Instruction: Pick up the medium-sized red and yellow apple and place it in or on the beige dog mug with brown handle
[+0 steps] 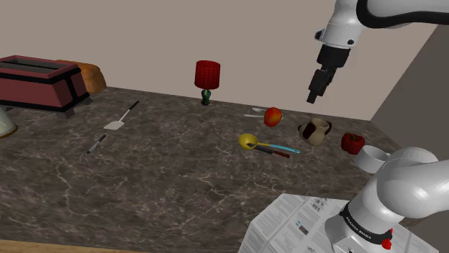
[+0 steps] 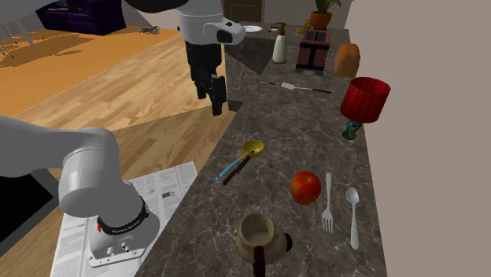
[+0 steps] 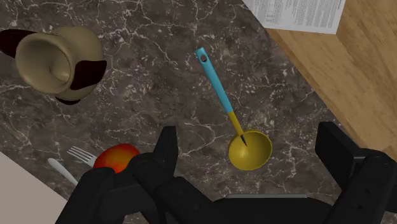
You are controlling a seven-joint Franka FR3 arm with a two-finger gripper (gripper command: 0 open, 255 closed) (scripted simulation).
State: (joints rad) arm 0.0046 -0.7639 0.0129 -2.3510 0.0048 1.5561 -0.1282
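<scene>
The red and yellow apple [image 1: 273, 116] [image 2: 305, 187] rests on the dark marble counter, beside a fork and a spoon. The beige dog mug [image 1: 314, 131] [image 2: 257, 234] with brown patches and a brown handle stands upright a short way from it, mouth open. My black gripper [image 1: 314, 93] [image 2: 217, 106] hangs open and empty well above the counter, touching nothing. In the wrist view the gripper [image 3: 249, 133] has its fingers wide apart. There the apple [image 3: 116, 158] peeks out beside one finger and the mug [image 3: 54, 60] lies further off.
A yellow ladle [image 1: 248, 141] [image 3: 250, 149] with a blue handle lies under the gripper. A fork [image 2: 327, 202] and spoon [image 2: 353, 206] lie by the wall. A red-shaded lamp [image 1: 207, 75], red pepper [image 1: 352, 143], white mug [image 1: 372, 158], toaster [image 1: 36, 80] and spatula [image 1: 121, 118] also stand around.
</scene>
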